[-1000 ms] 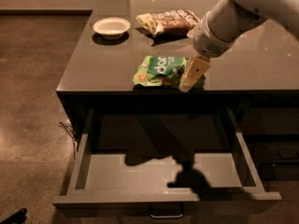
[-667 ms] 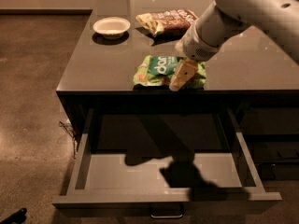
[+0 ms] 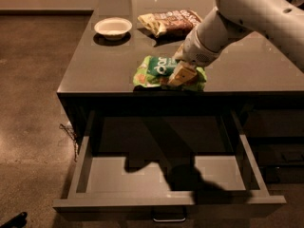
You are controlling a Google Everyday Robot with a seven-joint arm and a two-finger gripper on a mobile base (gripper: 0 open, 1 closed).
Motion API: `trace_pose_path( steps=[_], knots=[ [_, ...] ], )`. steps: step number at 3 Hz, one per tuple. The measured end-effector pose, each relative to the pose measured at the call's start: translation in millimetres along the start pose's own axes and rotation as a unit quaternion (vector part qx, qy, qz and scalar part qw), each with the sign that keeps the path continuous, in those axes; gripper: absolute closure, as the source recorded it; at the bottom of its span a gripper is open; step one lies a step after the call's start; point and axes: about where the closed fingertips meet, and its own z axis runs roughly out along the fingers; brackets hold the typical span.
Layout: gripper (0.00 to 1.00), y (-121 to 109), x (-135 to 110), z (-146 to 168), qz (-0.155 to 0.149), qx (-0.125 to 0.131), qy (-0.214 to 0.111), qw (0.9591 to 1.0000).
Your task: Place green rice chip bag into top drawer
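The green rice chip bag [image 3: 154,71] lies on the dark counter near its front edge, white lettering up. My gripper [image 3: 179,75] comes in from the upper right on a white arm and sits on the bag's right half, its tan fingertips down on the bag. The top drawer [image 3: 142,174] stands pulled out below the counter's front edge, grey bottom bare, with the arm's shadow across it and a small metal handle [image 3: 169,218] on its front panel.
A brown-and-cream snack bag [image 3: 168,21] lies at the counter's back middle. A white bowl [image 3: 113,27] stands at the back left. The counter top [image 3: 104,70] ends just in front of the green bag. Brown floor lies to the left.
My gripper has moved left along the counter's front, from the green bag's right edge onto its right half. The bag and the drawer have stayed put.
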Motion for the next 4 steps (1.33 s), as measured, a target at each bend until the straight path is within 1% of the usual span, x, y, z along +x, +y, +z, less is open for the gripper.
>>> trace_pose_path(
  steps=[1,2,3,4],
  knots=[
    [0.88,21.1,-9.1,-32.1,-0.018,-0.003,-0.027,0.9995],
    [1.0,55.2,-22.5,-76.7,-0.042,-0.015,-0.044,0.9981],
    [1.0,105.0,-30.4,-65.3,-0.049,-0.085,-0.039,0.9944],
    [1.0,105.0,-30.4,-65.3,-0.049,-0.085,-0.039,0.9944]
  ],
)
